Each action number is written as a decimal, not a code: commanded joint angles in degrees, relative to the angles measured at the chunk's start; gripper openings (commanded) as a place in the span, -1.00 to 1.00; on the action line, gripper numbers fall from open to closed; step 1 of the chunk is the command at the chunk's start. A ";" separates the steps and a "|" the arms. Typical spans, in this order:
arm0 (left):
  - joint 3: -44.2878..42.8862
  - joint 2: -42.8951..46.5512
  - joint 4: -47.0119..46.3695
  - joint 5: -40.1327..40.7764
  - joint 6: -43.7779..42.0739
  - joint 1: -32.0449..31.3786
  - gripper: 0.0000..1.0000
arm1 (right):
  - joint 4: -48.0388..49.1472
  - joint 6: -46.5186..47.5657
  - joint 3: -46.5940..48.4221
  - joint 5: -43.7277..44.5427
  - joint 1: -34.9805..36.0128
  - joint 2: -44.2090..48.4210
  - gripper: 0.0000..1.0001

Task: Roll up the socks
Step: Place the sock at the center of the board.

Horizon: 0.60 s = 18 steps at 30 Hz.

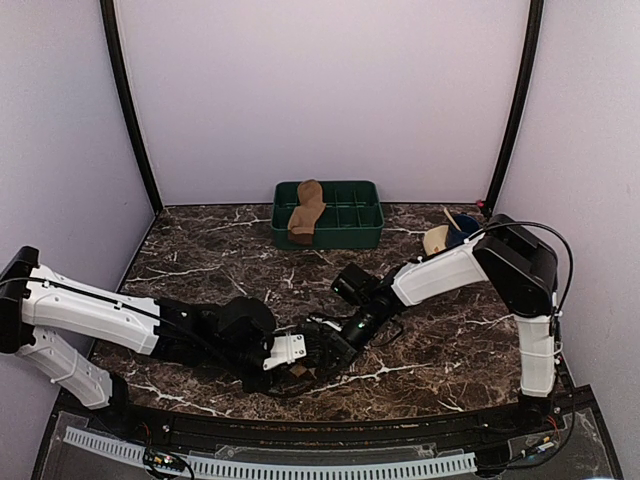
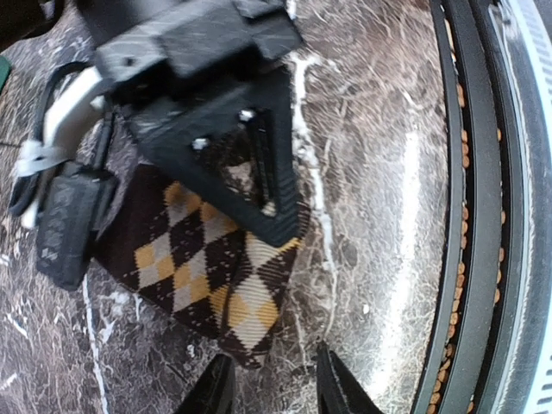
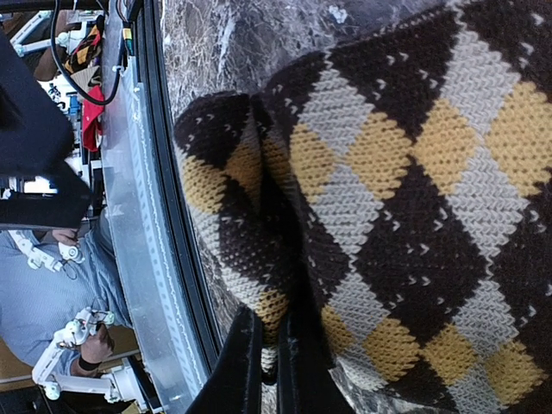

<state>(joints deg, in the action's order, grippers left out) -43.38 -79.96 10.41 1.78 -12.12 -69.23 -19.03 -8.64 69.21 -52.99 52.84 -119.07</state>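
Argyle sock [image 2: 203, 267] lies on the marble table [image 2: 371, 172], and the right gripper [image 3: 267, 366] looks pinched tight on its folded end. Just beside it the left gripper [image 2: 272, 392] hovers, jaws apart and empty. The tan sock [image 1: 306, 212] sits in the green tray [image 1: 350, 240].

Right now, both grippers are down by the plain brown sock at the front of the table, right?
No. The left gripper and right gripper are down by the diamond-patterned sock at the front, as both wrist views show. The plain brown sock lies at the back on the green tray, seen in the top view.
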 commanded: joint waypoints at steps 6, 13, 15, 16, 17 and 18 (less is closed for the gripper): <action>-0.77 -3.04 -0.96 7.53 -8.66 -3.93 -0.29 | -2.54 -0.89 -0.18 -0.16 -0.54 -2.29 -1.00; -0.53 -5.54 -4.39 12.67 -12.28 -5.26 -0.28 | -3.17 -0.87 0.27 -0.71 -0.54 -2.23 -1.00; -0.69 -6.45 -5.03 13.14 -13.06 -5.41 -0.28 | -3.28 -0.90 0.46 -0.82 -0.54 -2.23 -1.00; -0.85 -6.86 -5.25 13.12 -13.29 -5.43 -0.28 | -3.37 -0.87 0.55 -0.80 -0.54 -2.19 -1.00; -0.96 -7.13 -5.52 13.31 -13.45 -5.59 -0.28 | -3.53 -0.85 0.69 -0.80 -0.54 -2.14 -1.00; -1.00 -7.51 -5.96 13.74 -13.62 -5.71 -0.28 | -3.69 -0.77 0.81 -0.80 -0.54 -2.18 -1.00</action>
<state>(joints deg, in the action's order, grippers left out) -43.48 -86.61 6.85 13.13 -23.46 -74.30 -19.77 -9.13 69.45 -54.39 52.69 -119.63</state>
